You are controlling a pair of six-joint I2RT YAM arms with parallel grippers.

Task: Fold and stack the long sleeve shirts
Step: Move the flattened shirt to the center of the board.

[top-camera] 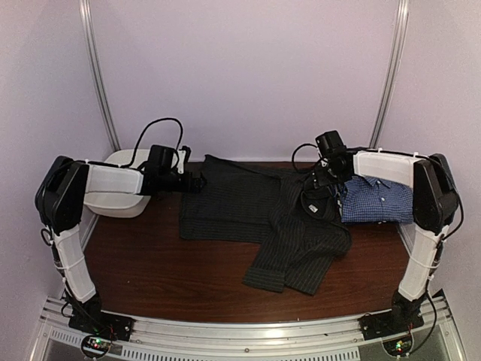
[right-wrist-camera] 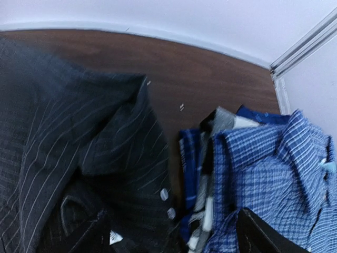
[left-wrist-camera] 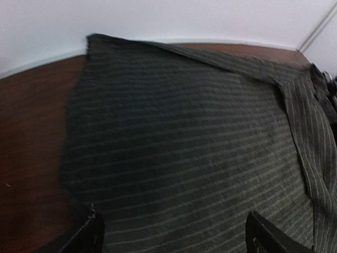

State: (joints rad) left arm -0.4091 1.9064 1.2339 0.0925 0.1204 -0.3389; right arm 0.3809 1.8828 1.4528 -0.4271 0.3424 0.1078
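At bench centre – black pinstripe shirt, 1 item, spread flat, one part lying down toward the near edge. Far right, just beside it: stack of folded shirts, blue-and-white check one on top, collar up. Left jaws – wide apart, holding nothing, over the black shirt's left edge. Right jaws – wide apart, empty, above where the black shirt and the stack meet. White tub, far left on the brown bench, under the left arm.

The left arm and right arm are bent at the elbows, forearms reached inward. The left gripper is held low with jaws wide apart; the right gripper is spread likewise.
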